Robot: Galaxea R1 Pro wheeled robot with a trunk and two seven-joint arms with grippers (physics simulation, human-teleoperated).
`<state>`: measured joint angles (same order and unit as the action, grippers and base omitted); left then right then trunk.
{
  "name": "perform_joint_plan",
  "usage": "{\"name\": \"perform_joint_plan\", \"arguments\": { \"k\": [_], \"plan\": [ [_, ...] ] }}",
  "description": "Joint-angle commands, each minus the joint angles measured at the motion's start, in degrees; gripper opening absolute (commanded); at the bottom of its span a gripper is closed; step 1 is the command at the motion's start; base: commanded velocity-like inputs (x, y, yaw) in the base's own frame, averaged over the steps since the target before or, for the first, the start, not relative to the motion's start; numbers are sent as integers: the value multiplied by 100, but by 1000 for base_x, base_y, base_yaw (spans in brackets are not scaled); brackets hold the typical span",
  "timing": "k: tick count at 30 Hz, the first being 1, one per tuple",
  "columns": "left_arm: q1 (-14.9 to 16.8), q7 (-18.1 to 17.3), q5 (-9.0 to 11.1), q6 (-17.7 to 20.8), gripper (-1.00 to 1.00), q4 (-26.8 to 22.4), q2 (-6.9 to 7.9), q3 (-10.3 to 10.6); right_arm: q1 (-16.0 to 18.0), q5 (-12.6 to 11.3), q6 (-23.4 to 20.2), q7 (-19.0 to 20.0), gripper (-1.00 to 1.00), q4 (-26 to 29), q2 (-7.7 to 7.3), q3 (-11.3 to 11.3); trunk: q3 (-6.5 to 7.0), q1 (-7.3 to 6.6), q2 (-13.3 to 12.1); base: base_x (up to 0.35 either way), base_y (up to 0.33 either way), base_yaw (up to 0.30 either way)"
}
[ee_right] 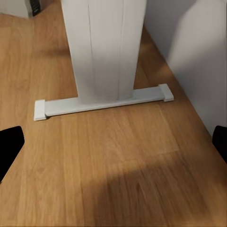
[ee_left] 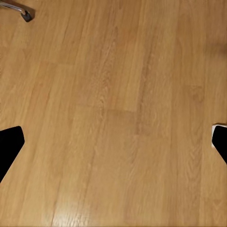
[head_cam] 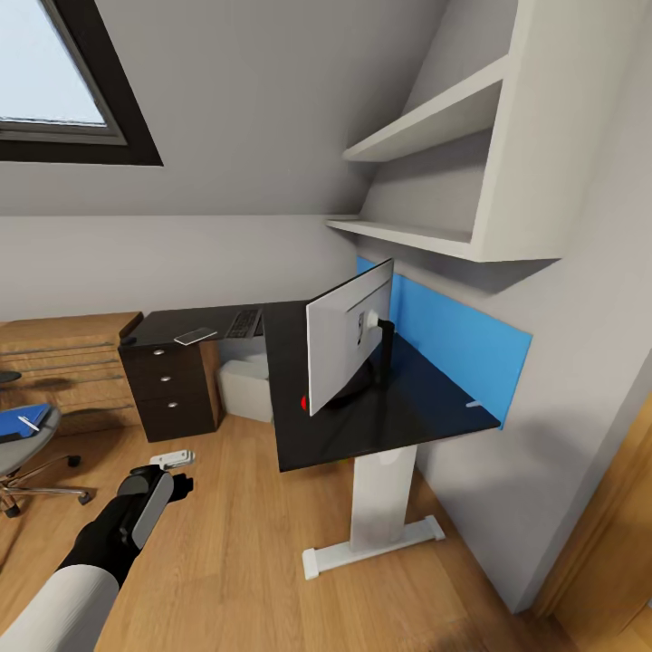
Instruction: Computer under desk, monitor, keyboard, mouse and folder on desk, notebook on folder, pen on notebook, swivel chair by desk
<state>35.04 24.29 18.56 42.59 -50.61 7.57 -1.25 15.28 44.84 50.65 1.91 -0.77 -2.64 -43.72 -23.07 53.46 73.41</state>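
**Facing the desk with both grippers empty**

Grey walls and a sloped ceiling close our bedroom (head_cam: 226,244) in, with light wood floor (head_cam: 244,543) open ahead. We see the black desk (head_cam: 362,426) at centre and right, its white pedestal leg (head_cam: 380,498) on a flat foot (ee_right: 101,101). Under the far part sits the pale computer (head_cam: 244,385), already in place. On top, the monitor (head_cam: 349,344) shows us its pale back; farther left lie the keyboard (head_cam: 244,322) and a small pale pad, likely the notebook (head_cam: 195,336). At far left, the swivel chair (head_cam: 23,444) carries the blue folder (head_cam: 23,421), a thin white stick on it, probably the pen (head_cam: 29,423). A small white object (head_cam: 172,459) lies on the floor; we cannot identify it.

Our left gripper (head_cam: 167,480) hangs over bare floor, and the left wrist view shows its fingers (ee_left: 9,144) spread wide, holding nothing; the right gripper's fingers (ee_right: 9,144) are likewise parted and empty.

Risk, as we judge it: turning towards the chair could clip the desk's near corner or roll a wheel over the foot. Room is widest to the near left.
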Motion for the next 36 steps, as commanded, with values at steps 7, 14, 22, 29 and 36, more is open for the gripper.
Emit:
{"name": "perform_joint_plan", "arguments": {
  "k": [7,14,22,29,36],
  "plan": [
    [3,47,60,-146,100,-16,-8,8,-34,13,241,20,100,-11,5,-48,-7,0,4,0,0,0],
    [3,47,60,-209,100,-14,-13,10,-50,23,274,23,100,-11,1,-48,-7,0,4,0,0,0],
    [3,45,64,-225,100,6,-19,11,-52,24,253,37,100,-11,10,-48,-7,0,4,39,13,0],
    [3,50,60,-225,100,7,-19,11,-52,13,245,32,100,-11,23,-48,-7,0,4,241,117,0],
    [3,50,66,-222,100,7,-19,11,-52,-7,270,22,100,-19,42,-56,-3,0,4,269,123,-4]
  ]
}}
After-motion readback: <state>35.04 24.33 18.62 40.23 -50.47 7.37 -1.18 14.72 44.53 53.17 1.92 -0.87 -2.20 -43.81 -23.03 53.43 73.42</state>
